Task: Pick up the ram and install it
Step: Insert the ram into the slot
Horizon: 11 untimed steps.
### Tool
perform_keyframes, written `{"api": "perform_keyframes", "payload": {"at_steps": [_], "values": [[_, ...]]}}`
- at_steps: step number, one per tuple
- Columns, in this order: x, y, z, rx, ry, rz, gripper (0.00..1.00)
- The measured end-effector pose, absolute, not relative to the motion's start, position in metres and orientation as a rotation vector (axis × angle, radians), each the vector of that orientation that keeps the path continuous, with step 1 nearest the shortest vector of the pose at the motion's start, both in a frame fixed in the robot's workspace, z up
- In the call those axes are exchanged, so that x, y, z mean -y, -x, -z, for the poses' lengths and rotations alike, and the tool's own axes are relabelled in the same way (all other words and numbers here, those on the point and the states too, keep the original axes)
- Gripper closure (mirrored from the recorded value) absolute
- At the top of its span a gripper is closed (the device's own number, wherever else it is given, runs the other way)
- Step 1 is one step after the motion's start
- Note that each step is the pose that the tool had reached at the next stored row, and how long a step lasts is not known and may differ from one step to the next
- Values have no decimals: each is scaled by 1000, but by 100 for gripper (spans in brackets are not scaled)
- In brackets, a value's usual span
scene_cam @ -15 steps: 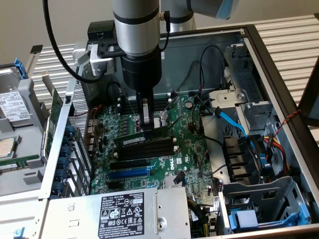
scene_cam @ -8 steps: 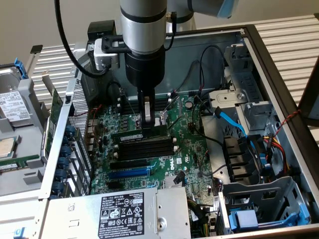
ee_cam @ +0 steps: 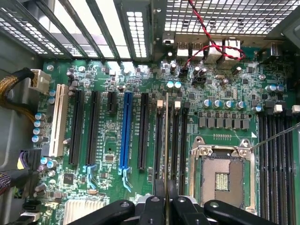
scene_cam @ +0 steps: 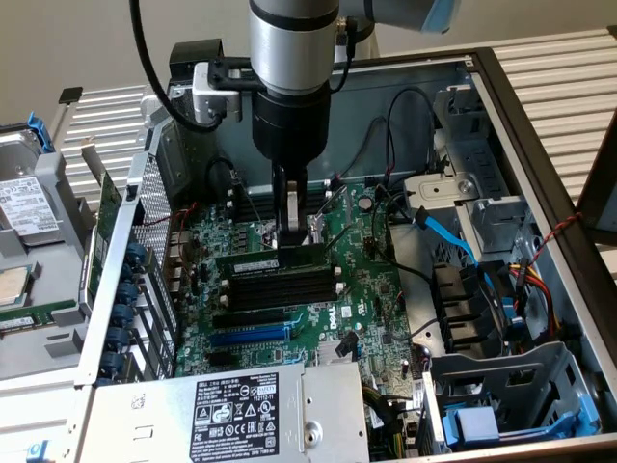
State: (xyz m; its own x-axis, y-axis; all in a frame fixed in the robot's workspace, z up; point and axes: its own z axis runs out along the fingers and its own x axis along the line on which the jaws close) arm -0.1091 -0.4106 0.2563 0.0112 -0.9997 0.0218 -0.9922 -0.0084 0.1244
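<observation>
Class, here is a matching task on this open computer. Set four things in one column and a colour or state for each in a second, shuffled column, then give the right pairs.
Things:
1. ram
2. expansion slot
3. processor socket
4. power supply

Descriptions:
A. bright blue
B. framed in silver metal
C. clamped on edge by the gripper
D. carries a black-and-white label

Pairs: 1-C, 2-A, 3-B, 4-D
</observation>
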Motion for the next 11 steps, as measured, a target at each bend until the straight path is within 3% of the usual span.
{"api": "perform_keyframes", "payload": {"at_steps": [11], "values": [[411,90,-256,2100,-2120,152,87]]}}
